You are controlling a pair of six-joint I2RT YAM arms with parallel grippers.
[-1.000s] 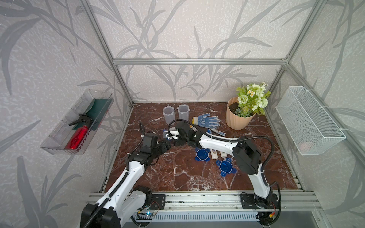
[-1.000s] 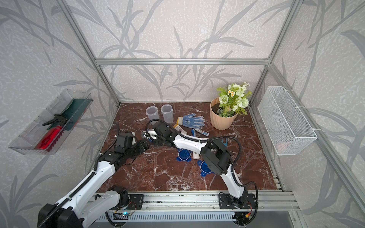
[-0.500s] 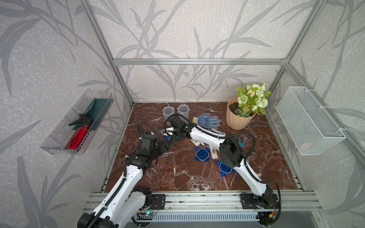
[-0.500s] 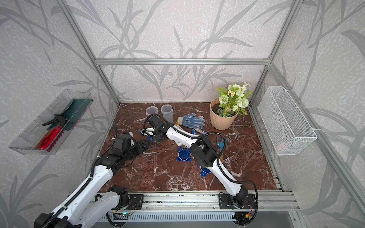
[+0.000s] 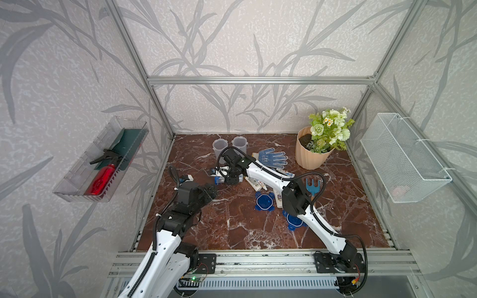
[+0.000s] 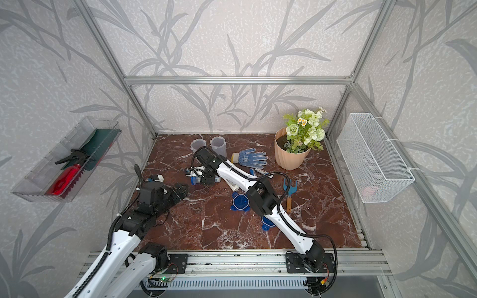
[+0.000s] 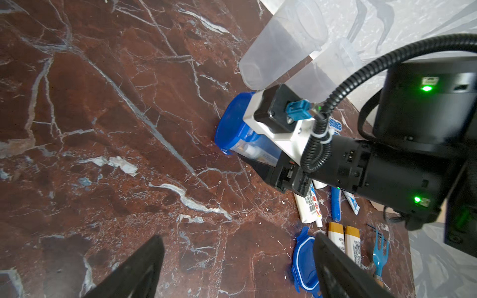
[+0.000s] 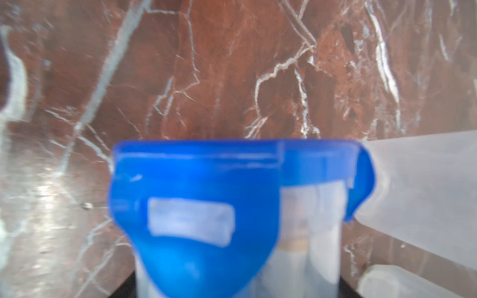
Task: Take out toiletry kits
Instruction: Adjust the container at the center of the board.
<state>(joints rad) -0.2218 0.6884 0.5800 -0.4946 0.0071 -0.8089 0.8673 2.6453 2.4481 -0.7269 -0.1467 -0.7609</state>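
A clear blue-lidded cup lies on its side on the marble floor, with toiletry pieces dimly visible inside. My right gripper reaches down over it. In the right wrist view the cup fills the space between the jaws, whose dark fingers press both its sides. My left gripper hovers open and empty just in front of the cup. Pieces of the toiletry kits lie loose around the right arm: white toothpaste tubes, a blue toothbrush and gold-capped bottles.
Two empty clear cups stand at the back. Loose blue lids, a dotted glove, a blue garden fork and a flower pot lie to the right. A wire basket hangs on the right wall.
My right gripper has come down over the lying cup, its jaws narrowing onto it. The left gripper stays close by and has opened slightly wider.
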